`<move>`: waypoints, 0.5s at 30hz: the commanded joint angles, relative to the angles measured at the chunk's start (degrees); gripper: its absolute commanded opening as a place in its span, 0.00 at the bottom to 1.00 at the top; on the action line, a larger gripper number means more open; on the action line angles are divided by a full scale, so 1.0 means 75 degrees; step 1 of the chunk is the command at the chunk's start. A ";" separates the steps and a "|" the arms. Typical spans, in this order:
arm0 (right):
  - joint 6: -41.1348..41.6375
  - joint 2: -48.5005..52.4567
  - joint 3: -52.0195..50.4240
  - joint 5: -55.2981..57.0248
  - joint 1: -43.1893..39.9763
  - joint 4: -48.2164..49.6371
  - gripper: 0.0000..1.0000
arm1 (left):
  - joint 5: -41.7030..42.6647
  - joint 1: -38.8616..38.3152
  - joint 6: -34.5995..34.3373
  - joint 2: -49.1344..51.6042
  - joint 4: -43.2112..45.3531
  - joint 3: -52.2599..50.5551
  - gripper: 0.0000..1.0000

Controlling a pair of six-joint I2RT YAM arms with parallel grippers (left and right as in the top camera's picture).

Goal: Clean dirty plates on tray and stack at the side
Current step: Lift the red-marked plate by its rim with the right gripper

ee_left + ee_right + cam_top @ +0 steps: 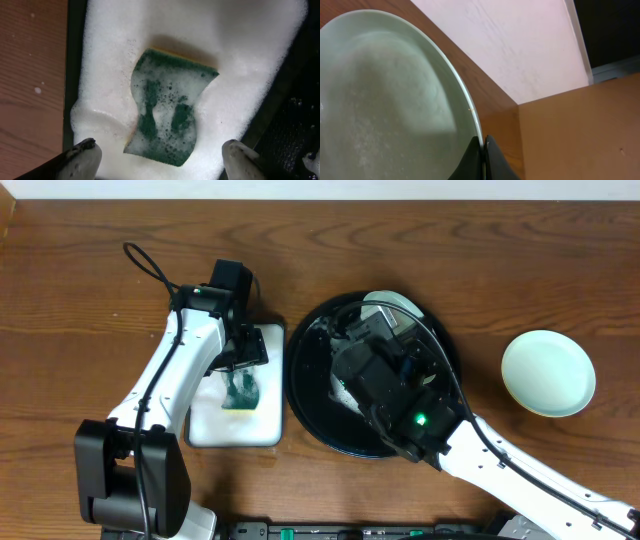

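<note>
My right gripper [483, 150] is shut on the rim of a pale mint green plate [385, 100] and holds it tilted over the black tray [308, 385]. In the overhead view this plate [396, 304] shows at the tray's far side, past the right gripper [372, 328]. A second mint plate [548, 373] lies on the table to the right of the tray. The yellow plate is not in view. My left gripper [162, 162] is open just above a green soapy sponge [170, 120], one finger on each side, not touching it.
The sponge [240, 392] lies in foam in a black rectangular dish [215, 425] left of the tray. The right arm covers much of the tray's middle. Bare wood table lies at the far side and far left.
</note>
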 commanded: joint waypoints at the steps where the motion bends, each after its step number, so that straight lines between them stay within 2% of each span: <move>1: -0.0271 -0.0192 0.0076 0.0315 0.0082 0.0047 0.01 | -0.0006 0.0026 0.0035 -0.0023 -0.0017 0.0038 0.83; 15: -0.0525 -0.0192 0.0076 0.0452 0.0082 0.0408 0.01 | -0.0006 0.0026 0.0035 -0.0023 -0.0017 0.0038 0.83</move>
